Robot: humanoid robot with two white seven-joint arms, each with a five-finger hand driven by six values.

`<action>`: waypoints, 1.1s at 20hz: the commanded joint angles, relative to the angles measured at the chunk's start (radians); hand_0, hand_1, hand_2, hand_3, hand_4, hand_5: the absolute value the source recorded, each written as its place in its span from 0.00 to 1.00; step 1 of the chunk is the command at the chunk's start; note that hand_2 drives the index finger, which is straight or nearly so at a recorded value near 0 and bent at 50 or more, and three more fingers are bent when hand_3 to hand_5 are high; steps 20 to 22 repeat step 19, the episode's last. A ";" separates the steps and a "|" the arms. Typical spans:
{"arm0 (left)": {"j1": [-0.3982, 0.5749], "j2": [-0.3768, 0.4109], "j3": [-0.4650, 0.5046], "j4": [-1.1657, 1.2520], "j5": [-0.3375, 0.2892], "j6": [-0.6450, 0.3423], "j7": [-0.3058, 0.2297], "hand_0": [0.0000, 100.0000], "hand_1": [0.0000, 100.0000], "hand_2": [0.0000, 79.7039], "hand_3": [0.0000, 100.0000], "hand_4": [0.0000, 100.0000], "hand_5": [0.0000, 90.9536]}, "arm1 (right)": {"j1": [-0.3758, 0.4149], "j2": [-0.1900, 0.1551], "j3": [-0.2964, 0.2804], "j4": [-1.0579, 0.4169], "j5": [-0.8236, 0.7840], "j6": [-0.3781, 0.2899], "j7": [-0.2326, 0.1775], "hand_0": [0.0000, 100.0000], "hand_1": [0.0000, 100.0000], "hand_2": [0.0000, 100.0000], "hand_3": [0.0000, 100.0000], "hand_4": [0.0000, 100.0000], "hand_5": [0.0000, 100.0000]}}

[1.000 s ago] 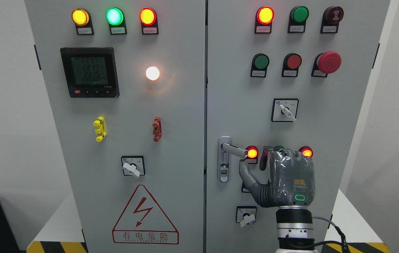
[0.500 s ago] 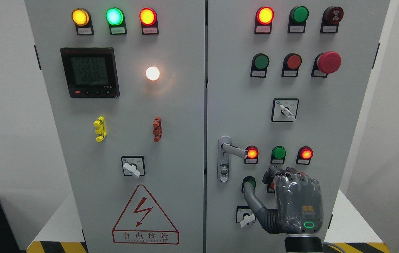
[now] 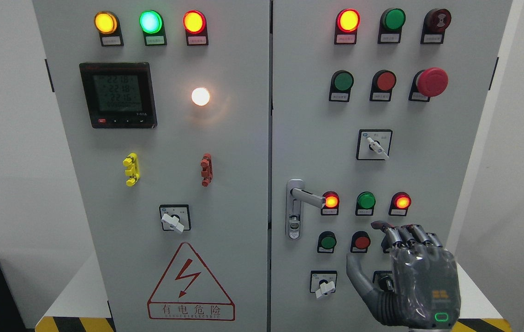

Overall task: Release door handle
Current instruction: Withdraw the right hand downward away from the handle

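Silver door handle (image 3: 307,197), lever horizontal pointing right, ungrasped, well up-left of the open right robot hand (image 3: 409,272).

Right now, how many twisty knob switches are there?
4: left-door switch, upper right-door switch, two lower right-door switches. The right hand partly hides one.

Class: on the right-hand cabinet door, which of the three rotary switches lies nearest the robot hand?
The switch at the bottom of the door, partly hidden behind the robot hand. The other bottom switch sits further left; the third is far higher.
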 commanded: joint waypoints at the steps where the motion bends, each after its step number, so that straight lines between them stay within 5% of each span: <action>1: 0.000 0.000 -0.020 -0.017 0.000 0.000 0.004 0.00 0.00 0.03 0.09 0.01 0.00 | 0.010 -0.003 -0.092 -0.060 -0.015 -0.004 -0.001 0.32 0.32 0.12 0.06 0.00 0.00; 6: 0.000 0.000 -0.020 -0.015 0.000 0.000 0.006 0.00 0.00 0.03 0.09 0.01 0.00 | 0.003 -0.003 -0.088 -0.062 -0.032 -0.007 0.000 0.33 0.29 0.00 0.00 0.00 0.00; 22: 0.000 0.000 -0.020 -0.015 0.000 0.000 0.004 0.00 0.00 0.03 0.09 0.01 0.00 | -0.010 0.000 -0.085 -0.062 -0.037 -0.053 -0.008 0.33 0.28 0.02 0.00 0.00 0.00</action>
